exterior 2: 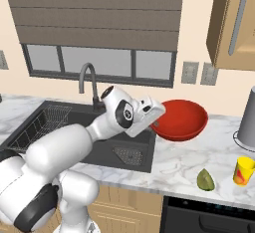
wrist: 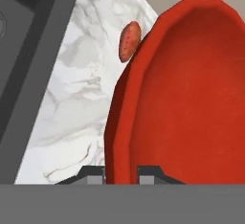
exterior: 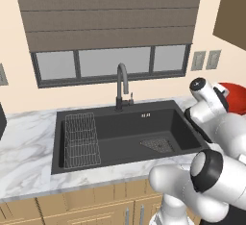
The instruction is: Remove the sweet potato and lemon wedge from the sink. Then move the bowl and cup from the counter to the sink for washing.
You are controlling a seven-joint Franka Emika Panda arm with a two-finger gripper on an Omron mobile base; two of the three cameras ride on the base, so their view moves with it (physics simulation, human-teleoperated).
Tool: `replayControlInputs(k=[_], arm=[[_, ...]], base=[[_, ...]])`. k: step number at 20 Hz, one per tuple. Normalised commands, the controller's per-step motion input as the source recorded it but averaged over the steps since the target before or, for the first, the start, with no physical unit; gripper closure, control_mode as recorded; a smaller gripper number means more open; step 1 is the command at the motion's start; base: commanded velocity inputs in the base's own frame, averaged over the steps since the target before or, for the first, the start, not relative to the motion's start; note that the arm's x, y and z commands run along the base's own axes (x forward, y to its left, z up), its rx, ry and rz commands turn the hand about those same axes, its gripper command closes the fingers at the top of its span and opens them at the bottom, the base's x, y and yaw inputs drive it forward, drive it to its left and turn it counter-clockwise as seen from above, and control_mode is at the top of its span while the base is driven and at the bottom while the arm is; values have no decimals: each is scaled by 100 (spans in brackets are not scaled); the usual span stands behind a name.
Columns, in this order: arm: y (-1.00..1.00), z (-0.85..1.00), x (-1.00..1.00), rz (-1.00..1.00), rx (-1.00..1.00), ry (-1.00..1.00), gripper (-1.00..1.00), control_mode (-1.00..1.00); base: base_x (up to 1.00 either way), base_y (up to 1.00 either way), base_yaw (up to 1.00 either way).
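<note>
The wide red bowl (exterior 2: 184, 119) stands upright over the marble counter (exterior 2: 174, 165), just right of the sink (exterior 2: 144, 163). My gripper (exterior 2: 156, 122) is shut on the bowl's left rim. In the hand view its fingertips (wrist: 98, 175) sit on either side of the red wall (wrist: 186, 98). I cannot tell whether the bowl rests on the counter or hangs just above it. The sweet potato (wrist: 129, 41) lies on the marble beside the bowl. The lemon wedge (exterior 2: 205, 179) and the yellow cup (exterior 2: 244, 171) stand near the counter's front right. Part of the bowl (exterior: 236, 96) shows behind my arm.
The sink basin (exterior: 125, 130) holds a wire rack (exterior: 81, 140) at its left and a drain grate (exterior: 157, 145) at its right. The dark faucet (exterior: 122, 87) rises behind it. A grey cylinder (exterior 2: 247, 120) stands at the far right under a wall cabinet (exterior 2: 234, 23).
</note>
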Motion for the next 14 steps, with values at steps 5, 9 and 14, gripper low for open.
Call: replayControlInputs(k=[5,9,14], arm=[[16,19,-2,13,0,3,100,-100],[14,17,-6,13,0,1,100,-100],[14,18,-6,13,0,1,100,-100]], base=[[0,0,0],[0,0,0],[0,0,0]])
